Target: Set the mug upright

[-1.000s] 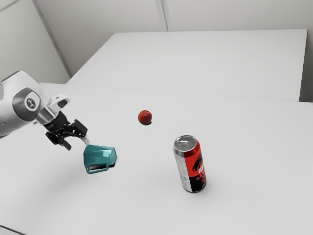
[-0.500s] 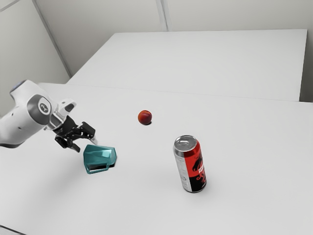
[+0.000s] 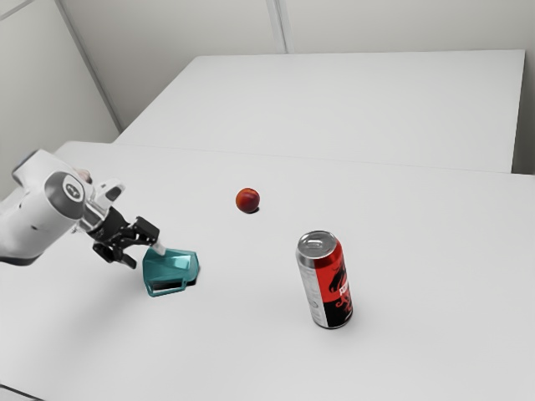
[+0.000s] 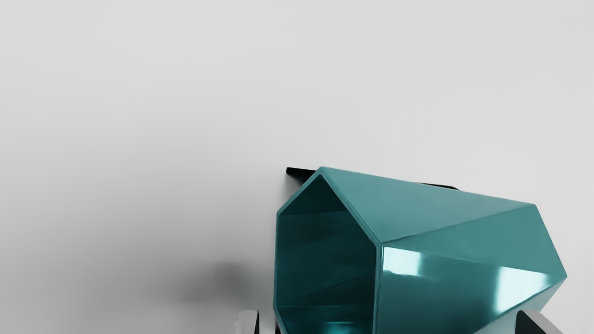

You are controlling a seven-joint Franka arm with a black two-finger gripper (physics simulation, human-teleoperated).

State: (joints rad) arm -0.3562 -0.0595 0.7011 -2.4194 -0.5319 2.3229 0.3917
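Observation:
The black gripper (image 3: 145, 255) is at the near-left end of the teal mug (image 3: 170, 264) in the exterior view, its fingertips close to the mouth end. The mug lies on its side on the table, its handle toward the camera. In the wrist view the gripper (image 4: 387, 321) stands open, one fingertip outside the mouth and the other by the far part of the body of the mug (image 4: 431, 232). The hexagonal mouth faces the first fingertip's side. Whether either finger touches the mug cannot be told.
A red and black can (image 3: 326, 280) stands upright on the white table (image 3: 251, 351), toward the exterior view's right from the mug. A small red ball-like fruit (image 3: 247, 200) lies beyond the mug, toward the table's far part.
My hand has moved toward the exterior view's right and lower, closer to the mug, with a slight shift back over the last half second. The mug, can and fruit have stayed put.

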